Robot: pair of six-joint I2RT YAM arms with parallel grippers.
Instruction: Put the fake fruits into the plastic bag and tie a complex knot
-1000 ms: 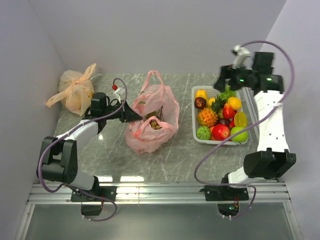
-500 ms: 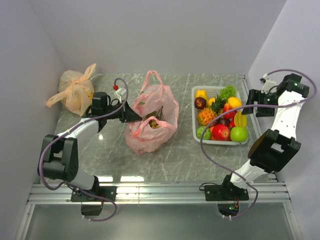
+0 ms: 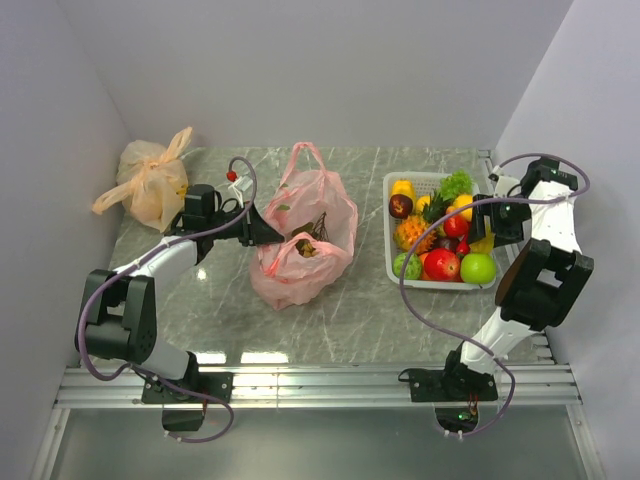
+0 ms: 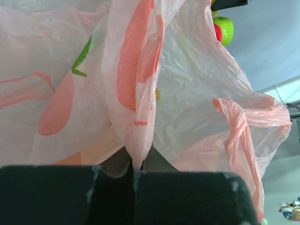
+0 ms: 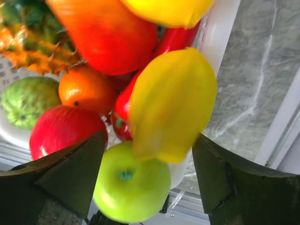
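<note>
The pink plastic bag (image 3: 305, 235) lies open at mid-table with a brownish fruit (image 3: 309, 248) inside. My left gripper (image 3: 262, 232) is shut on the bag's left rim, the thin film (image 4: 136, 140) pinched between its fingers. The other fake fruits (image 3: 440, 240) fill the white basket (image 3: 388, 182) on the right. Low over the basket's right side, my right gripper (image 3: 488, 222) is open. In the right wrist view its fingers (image 5: 75, 173) straddle a yellow fruit (image 5: 171, 105) and a green apple (image 5: 131, 183) with no clear gap on either side.
A pale orange knotted bag (image 3: 150, 185) sits at the back left corner. The basket's right rim (image 5: 220, 33) stands close to the table's right edge rail (image 5: 281, 126). Grey walls close in on the left, back and right.
The right arm swung from above the basket out toward the right wall, then came down at the basket's right side. The left gripper and bag have not moved.
</note>
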